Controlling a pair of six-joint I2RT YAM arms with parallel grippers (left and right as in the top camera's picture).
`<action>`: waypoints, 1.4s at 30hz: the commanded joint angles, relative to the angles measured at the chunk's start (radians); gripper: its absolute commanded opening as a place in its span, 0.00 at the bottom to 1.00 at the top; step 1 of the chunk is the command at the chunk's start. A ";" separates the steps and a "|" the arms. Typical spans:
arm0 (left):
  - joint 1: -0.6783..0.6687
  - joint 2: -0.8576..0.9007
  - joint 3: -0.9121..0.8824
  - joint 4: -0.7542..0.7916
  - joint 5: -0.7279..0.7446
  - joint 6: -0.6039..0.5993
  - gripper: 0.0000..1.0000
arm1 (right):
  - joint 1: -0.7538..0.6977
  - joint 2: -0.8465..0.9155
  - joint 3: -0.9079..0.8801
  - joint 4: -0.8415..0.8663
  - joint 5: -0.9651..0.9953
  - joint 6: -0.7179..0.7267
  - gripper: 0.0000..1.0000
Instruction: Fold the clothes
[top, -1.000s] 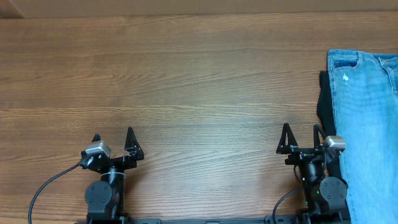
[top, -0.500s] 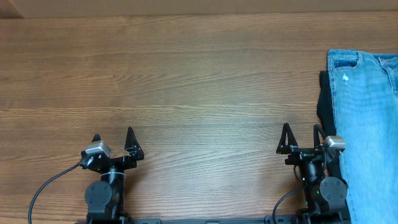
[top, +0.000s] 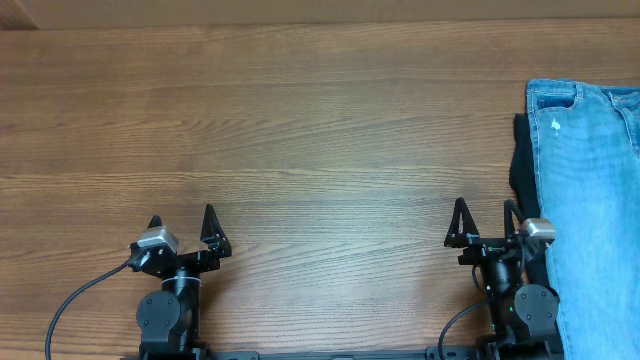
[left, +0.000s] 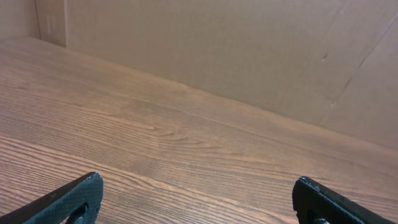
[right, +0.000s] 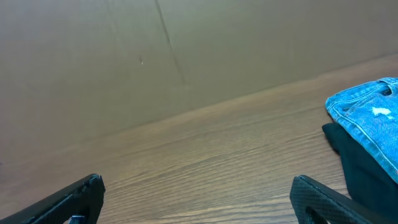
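Note:
Light blue faded jeans lie at the table's right edge, waistband at the far end, running off the frame's right and bottom. They also show in the right wrist view. My left gripper is open and empty near the front left; its fingertips frame bare wood in the left wrist view. My right gripper is open and empty near the front right, just left of the jeans, not touching them; it also shows in the right wrist view.
A black garment lies under the jeans' left edge, also in the right wrist view. The wooden table spreads between and beyond the arms. A cardboard wall stands behind the table.

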 joint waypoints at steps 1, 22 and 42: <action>-0.006 -0.006 -0.004 0.003 -0.013 0.023 1.00 | 0.004 -0.007 0.006 0.000 -0.012 0.005 1.00; -0.006 -0.006 -0.004 0.003 -0.013 0.023 1.00 | -0.001 0.975 1.212 -0.674 0.034 -0.141 1.00; -0.006 -0.006 -0.004 0.003 -0.013 0.023 1.00 | -0.187 1.437 1.345 -0.763 0.164 -0.166 1.00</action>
